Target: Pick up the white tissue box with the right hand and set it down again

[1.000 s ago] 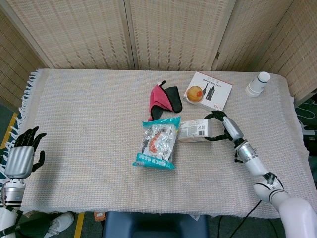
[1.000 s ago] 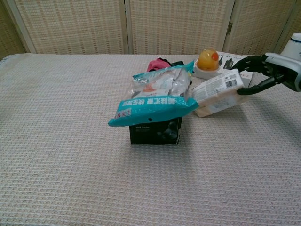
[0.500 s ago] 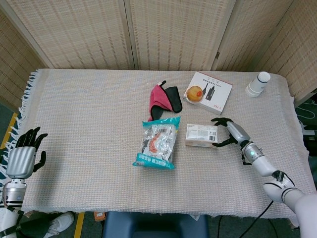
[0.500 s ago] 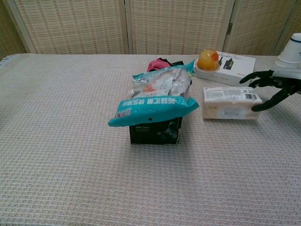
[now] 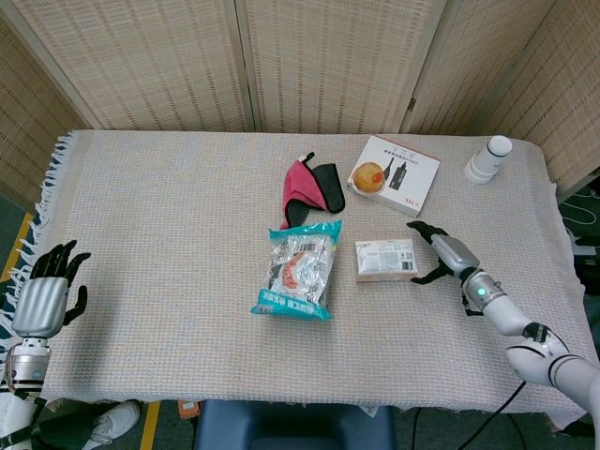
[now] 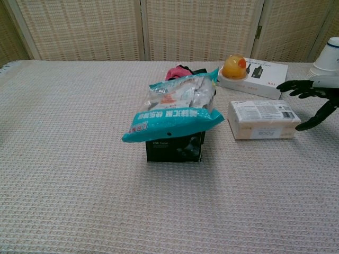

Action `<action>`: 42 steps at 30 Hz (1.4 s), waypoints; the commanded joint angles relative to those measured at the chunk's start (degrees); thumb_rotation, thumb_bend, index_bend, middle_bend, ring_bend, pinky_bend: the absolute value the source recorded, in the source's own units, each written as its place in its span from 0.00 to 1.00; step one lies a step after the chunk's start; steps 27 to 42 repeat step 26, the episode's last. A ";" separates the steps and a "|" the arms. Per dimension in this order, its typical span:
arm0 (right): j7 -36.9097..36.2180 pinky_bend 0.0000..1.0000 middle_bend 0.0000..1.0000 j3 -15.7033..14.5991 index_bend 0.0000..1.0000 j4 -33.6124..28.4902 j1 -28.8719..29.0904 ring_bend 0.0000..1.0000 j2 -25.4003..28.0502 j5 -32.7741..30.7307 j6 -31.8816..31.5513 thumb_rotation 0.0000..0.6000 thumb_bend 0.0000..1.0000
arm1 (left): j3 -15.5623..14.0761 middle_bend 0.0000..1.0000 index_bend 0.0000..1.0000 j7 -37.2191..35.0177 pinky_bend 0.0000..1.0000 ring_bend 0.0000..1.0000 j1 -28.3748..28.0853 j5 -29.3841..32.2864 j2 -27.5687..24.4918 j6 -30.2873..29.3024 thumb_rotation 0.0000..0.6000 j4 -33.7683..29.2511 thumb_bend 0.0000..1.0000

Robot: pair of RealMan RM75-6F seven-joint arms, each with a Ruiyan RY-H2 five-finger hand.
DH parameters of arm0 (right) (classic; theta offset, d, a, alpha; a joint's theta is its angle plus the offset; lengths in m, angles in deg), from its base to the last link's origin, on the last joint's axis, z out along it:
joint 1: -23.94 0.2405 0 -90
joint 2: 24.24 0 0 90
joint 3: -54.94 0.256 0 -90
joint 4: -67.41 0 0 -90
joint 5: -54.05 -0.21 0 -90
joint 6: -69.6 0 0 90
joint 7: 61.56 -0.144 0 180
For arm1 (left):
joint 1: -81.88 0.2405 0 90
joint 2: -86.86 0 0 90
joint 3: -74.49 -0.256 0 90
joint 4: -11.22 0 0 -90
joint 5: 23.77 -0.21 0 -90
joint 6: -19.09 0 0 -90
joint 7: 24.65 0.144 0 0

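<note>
The counter (image 5: 169, 234) carries one white tissue box (image 5: 385, 260), at about four o'clock from the middle. There is one foil snack bag with teal ends (image 5: 298, 270) at the middle, one small black box (image 6: 175, 147) under it, one red and black cloth (image 5: 310, 187) at twelve o'clock, one flat white carton (image 5: 405, 172) at one o'clock with one orange dome (image 5: 368, 174) on it, and one white cup (image 5: 488, 159) at two o'clock. Two hands show: the left hand (image 5: 42, 297) at eight o'clock and the right hand (image 5: 445, 254) at four.

Cloth-covered surface (image 5: 169, 244) holds tissue box (image 5: 385, 259), snack bag (image 5: 298, 272), red cloth (image 5: 300, 187), flat box (image 5: 407, 173), white cup (image 5: 488, 159).
</note>
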 commanded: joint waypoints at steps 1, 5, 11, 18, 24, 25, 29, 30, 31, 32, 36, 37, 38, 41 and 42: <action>11.28 0.00 0.00 0.92 0.00 -16.73 -4.56 0.00 11.08 -2.60 -7.08 1.00 0.02 | -0.04 0.00 0.18 -0.16 0.11 0.00 -0.05 -0.01 -0.08 0.19 1.00 -0.09 0.55; 23.27 0.00 0.00 1.24 0.00 -28.35 -12.83 0.00 15.56 -3.22 -22.40 1.00 0.02 | -0.25 0.00 0.18 -0.23 0.11 0.00 -0.18 -0.18 0.05 0.53 1.00 0.01 0.55; 35.39 0.00 0.00 -1.53 0.01 -24.34 -21.97 0.00 10.74 -2.97 -33.80 1.00 0.02 | -0.53 0.00 0.18 -0.18 0.11 0.00 -0.47 -0.03 0.32 1.48 1.00 0.25 0.55; 43.51 0.00 0.00 -3.33 0.05 -22.84 -23.78 0.00 12.38 -8.22 -27.29 1.00 0.02 | -0.92 0.00 0.18 -0.08 0.11 0.00 -0.75 0.08 0.64 2.49 1.00 0.46 0.55; 48.22 0.00 0.03 -1.28 0.07 -20.19 -25.32 0.00 11.47 -9.74 -29.76 1.00 0.02 | -0.84 0.00 0.17 -0.64 0.11 0.00 -1.03 0.58 1.09 3.29 1.00 1.43 0.55; 48.35 0.00 0.03 -1.03 0.07 -20.40 -25.48 0.00 11.64 -10.16 -29.57 1.00 0.02 | -0.79 0.00 0.17 -0.78 0.11 0.00 -1.06 0.54 1.17 3.25 1.00 1.58 0.55; 48.03 0.00 0.03 -0.65 0.07 -20.73 -25.63 0.00 11.88 -10.62 -29.31 1.00 0.02 | -0.74 0.00 0.17 -0.97 0.11 0.00 -1.06 0.47 1.27 3.12 1.00 1.76 0.55; 48.03 0.00 0.03 -0.65 0.07 -20.73 -25.63 0.00 11.88 -10.62 -29.31 1.00 0.02 | -0.74 0.00 0.17 -0.97 0.11 0.00 -1.06 0.47 1.27 3.12 1.00 1.76 0.55; 48.03 0.00 0.03 -0.65 0.07 -20.73 -25.63 0.00 11.88 -10.62 -29.31 1.00 0.02 | -0.74 0.00 0.17 -0.97 0.11 0.00 -1.06 0.47 1.27 3.12 1.00 1.76 0.55; 48.03 0.00 0.03 -0.65 0.07 -20.73 -25.63 0.00 11.88 -10.62 -29.31 1.00 0.02 | -0.74 0.00 0.17 -0.97 0.11 0.00 -1.06 0.47 1.27 3.12 1.00 1.76 0.55; 48.03 0.00 0.03 -0.65 0.07 -20.73 -25.63 0.00 11.88 -10.62 -29.31 1.00 0.02 | -0.74 0.00 0.17 -0.97 0.11 0.00 -1.06 0.47 1.27 3.12 1.00 1.76 0.55; 48.03 0.00 0.03 -0.65 0.07 -20.73 -25.63 0.00 11.88 -10.62 -29.31 1.00 0.02 | -0.74 0.00 0.17 -0.97 0.11 0.00 -1.06 0.47 1.27 3.12 1.00 1.76 0.55; 48.03 0.00 0.03 -0.65 0.07 -20.73 -25.63 0.00 11.88 -10.62 -29.31 1.00 0.02 | -0.74 0.00 0.17 -0.97 0.11 0.00 -1.06 0.47 1.27 3.12 1.00 1.76 0.55; 48.03 0.00 0.03 -0.65 0.07 -20.73 -25.63 0.00 11.88 -10.62 -29.31 1.00 0.02 | -0.74 0.00 0.17 -0.97 0.11 0.00 -1.06 0.47 1.27 3.12 1.00 1.76 0.55; 48.03 0.00 0.03 -0.65 0.07 -20.73 -25.63 0.00 11.88 -10.62 -29.31 1.00 0.02 | -0.74 0.00 0.17 -0.97 0.11 0.00 -1.06 0.47 1.27 3.12 1.00 1.76 0.55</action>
